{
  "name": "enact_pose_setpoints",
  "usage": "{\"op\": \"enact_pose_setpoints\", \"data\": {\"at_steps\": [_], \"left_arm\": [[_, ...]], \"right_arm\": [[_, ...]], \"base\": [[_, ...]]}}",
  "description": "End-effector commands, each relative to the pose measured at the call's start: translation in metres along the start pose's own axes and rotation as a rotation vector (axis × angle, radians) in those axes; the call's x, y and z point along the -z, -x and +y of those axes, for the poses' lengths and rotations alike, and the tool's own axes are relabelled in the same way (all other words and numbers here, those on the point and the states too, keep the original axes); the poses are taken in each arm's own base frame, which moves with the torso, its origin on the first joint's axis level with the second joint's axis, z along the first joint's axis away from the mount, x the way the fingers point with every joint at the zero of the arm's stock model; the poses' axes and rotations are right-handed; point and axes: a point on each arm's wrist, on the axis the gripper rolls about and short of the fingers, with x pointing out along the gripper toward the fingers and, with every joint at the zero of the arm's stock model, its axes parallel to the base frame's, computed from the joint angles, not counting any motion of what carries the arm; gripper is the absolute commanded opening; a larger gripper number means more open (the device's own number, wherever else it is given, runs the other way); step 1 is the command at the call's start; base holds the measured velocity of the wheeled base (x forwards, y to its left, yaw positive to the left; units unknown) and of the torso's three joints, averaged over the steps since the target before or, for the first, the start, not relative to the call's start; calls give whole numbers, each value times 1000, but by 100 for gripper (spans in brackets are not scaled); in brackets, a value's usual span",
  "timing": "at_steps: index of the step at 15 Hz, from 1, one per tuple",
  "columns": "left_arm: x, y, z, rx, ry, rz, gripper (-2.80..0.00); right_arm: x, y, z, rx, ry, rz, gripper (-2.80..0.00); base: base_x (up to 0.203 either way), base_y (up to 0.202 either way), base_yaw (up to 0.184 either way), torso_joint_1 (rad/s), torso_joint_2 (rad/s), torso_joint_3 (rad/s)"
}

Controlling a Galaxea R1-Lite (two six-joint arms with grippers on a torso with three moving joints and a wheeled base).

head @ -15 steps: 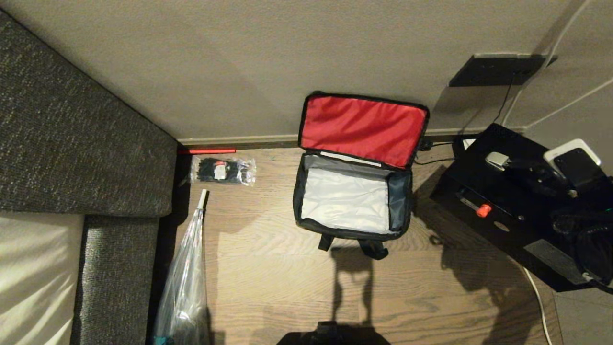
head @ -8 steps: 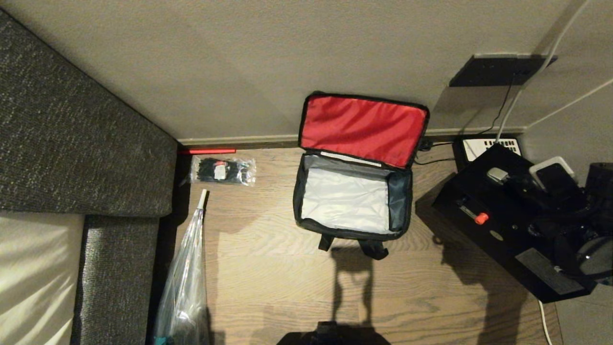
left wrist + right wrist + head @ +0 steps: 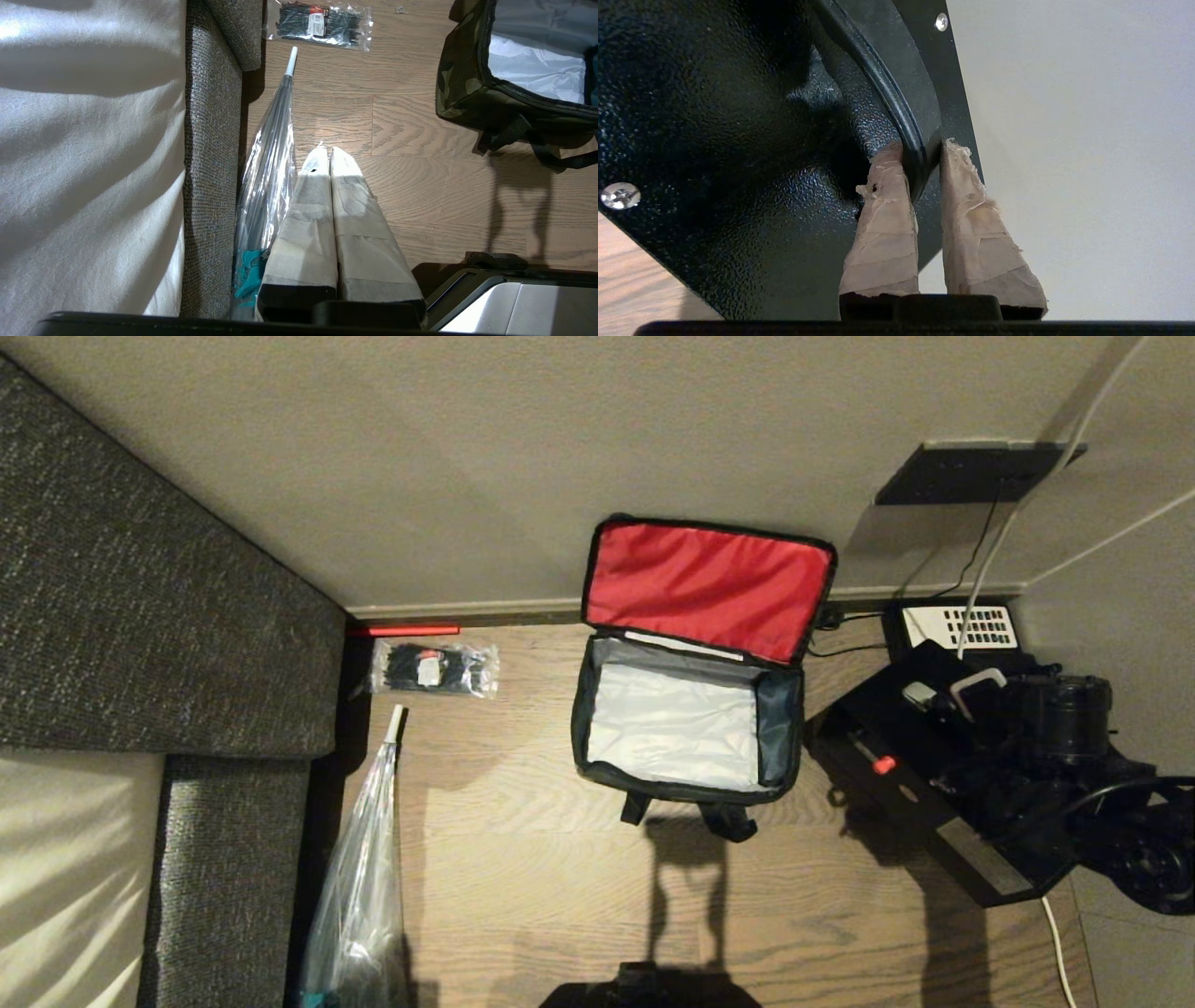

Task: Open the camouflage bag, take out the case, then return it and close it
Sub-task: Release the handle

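The right gripper is clamping the case by its handle, beside the open camouflage bag; left gripper is hanging w/ fingers pressed together.

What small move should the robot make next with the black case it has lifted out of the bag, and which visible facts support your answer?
Probably lower the case onto the floor right of the camouflage bag. The right hand is shut on the case's handle, the case sits tilted beside the bag, and the bag gapes open with only its pale lining showing. The left hand hangs shut, parked near the sofa.
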Motion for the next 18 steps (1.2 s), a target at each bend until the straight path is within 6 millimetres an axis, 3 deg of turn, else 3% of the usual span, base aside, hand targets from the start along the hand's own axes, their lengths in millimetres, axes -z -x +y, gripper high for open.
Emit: {"op": "enact_pose_setpoints", "data": {"at_steps": [1,8,15,16,18], "left_arm": [[1,0,0,0,1,1,-280],[1,0,0,0,1,1,-280],[1,0,0,0,1,1,-280],[1,0,0,-1,1,1,-280],[1,0,0,0,1,1,-280]], "right_arm": [[4,-19,29,-26,53,41,-280],[9,-41,61,-47,97,74,-280],[15,-47,74,-74,130,93,-280],[19,-47,77,-103,142,92,0],[27,-45,79,-142,176,104,0]], "base": [[0,0,0,0,0,0],[0,0,0,0,0,0],[0,0,0,0,0,0],[0,0,0,0,0,0],[0,0,0,0,0,0]]}}
